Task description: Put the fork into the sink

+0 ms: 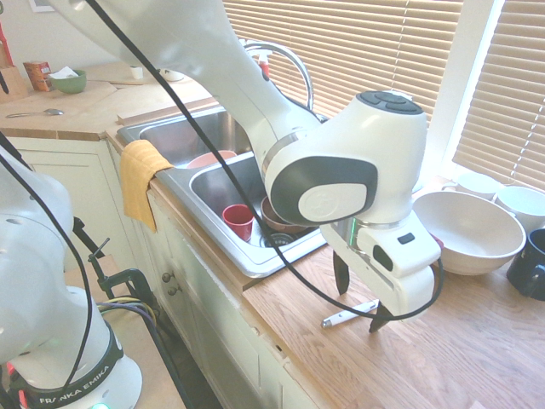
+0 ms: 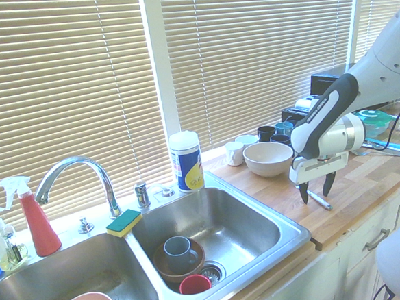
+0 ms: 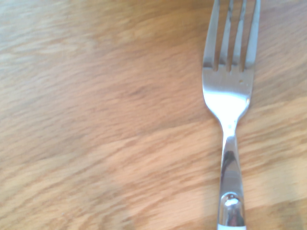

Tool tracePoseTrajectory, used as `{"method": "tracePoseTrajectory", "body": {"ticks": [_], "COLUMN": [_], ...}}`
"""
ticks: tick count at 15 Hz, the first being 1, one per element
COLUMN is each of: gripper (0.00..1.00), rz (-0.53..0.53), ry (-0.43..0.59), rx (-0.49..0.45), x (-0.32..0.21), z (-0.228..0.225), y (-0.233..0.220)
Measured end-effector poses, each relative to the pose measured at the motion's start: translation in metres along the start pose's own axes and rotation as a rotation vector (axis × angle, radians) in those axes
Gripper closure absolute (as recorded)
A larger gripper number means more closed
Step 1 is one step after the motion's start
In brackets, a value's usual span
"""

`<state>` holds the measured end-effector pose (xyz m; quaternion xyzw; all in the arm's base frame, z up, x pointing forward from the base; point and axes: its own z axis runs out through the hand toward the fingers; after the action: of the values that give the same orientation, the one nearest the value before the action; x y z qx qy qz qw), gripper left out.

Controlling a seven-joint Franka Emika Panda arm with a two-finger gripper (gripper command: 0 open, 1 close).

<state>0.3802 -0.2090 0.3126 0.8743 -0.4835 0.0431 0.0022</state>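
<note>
Sunlit slatted blinds back a kitchen corner where a warm wooden surface (image 1: 477, 341) runs beside the stainless steel double-basin sink (image 2: 258, 238), whose smaller basin already holds a brown bowl with a grey mug (image 2: 181, 251) and a small red cup (image 2: 194, 283). That basin, at about eight o'clock from the arm's hand in the second exterior view, is the likely drop spot. A large white bowl (image 1: 467, 230) sits at about one o'clock from the hand in the first exterior view, clear of the work. The white two-finger tool (image 1: 360, 300) hangs pointing straight down with its dark fingers spread wide and empty, seemingly straddling to pinch. Beneath it the slim fork with white handle and silver tines (image 3: 229, 103) lies flat on the wood, untouched, near the surface's front edge.
</note>
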Motion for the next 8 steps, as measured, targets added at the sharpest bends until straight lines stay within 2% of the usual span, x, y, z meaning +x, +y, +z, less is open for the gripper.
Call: {"method": "tracePoseTrajectory", "body": {"ticks": [8], "gripper": [1.0], "rz": [0.0], "ry": [-0.002], "rx": [0.003], "x": [-0.0011], "z": [0.0004], "y": [-0.0017]}}
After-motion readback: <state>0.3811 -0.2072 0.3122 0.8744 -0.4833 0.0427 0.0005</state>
